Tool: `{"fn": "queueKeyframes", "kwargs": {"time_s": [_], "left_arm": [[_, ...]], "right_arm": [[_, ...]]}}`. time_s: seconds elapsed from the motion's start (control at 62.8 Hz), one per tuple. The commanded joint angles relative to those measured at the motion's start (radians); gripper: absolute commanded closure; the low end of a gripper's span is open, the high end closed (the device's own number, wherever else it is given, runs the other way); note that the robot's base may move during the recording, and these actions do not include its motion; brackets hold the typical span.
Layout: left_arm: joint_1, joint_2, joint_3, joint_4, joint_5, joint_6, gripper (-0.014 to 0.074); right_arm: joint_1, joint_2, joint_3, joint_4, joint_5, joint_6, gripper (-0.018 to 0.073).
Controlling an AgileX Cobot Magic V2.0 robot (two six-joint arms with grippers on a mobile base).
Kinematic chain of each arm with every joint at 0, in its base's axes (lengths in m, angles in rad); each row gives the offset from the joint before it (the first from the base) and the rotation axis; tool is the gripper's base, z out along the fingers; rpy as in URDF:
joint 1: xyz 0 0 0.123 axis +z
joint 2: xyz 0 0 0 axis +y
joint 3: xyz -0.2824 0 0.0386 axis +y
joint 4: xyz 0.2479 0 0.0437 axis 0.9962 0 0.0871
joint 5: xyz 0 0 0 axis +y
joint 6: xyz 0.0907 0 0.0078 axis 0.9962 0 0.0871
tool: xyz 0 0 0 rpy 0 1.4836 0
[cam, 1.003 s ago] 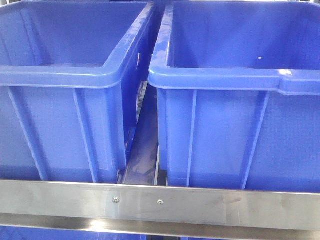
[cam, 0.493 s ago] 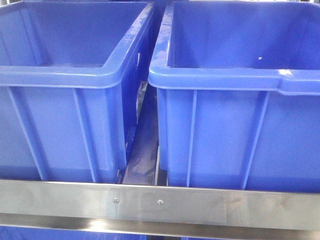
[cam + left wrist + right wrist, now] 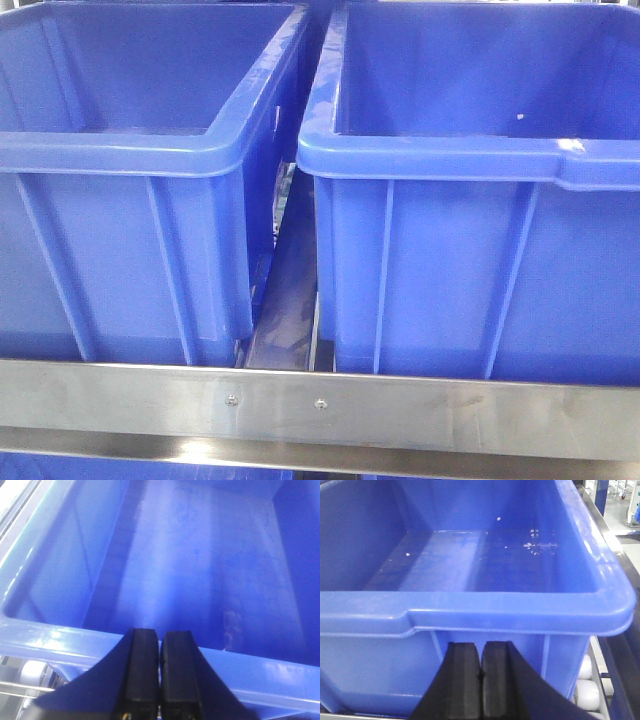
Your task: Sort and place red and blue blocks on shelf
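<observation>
No red or blue block shows in any view. The shelf's steel front rail (image 3: 320,405) with two small screws runs across the bottom of the front view, and white rollers (image 3: 587,687) show at the right of the right wrist view. My left gripper (image 3: 160,637) is shut and empty, just before the near rim of a blue crate (image 3: 200,575), looking into it. My right gripper (image 3: 481,652) is shut and empty, close to the front wall of the other blue crate (image 3: 470,615), below its rim.
Two large dark-blue crates, the left one (image 3: 120,150) and the right one (image 3: 470,160), stand side by side on the shelf with a narrow gap (image 3: 290,290) between them. Both look empty inside. The arms do not show in the front view.
</observation>
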Motion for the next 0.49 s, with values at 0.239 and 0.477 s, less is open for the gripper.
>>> {"fn": "queueKeyframes", "kwargs": {"time_s": [0.239,0.477], "left_arm": [[-0.001,-0.003,-0.029,-0.005,-0.074,-0.001,0.0472],[-0.001,-0.003,-0.029,-0.005,-0.074,-0.001,0.0472]], "right_arm": [[-0.006,-0.017,0.002,-0.011,-0.095,-0.009,0.051],[-0.006,-0.017,0.002,-0.011,-0.095,-0.009,0.051]]}}
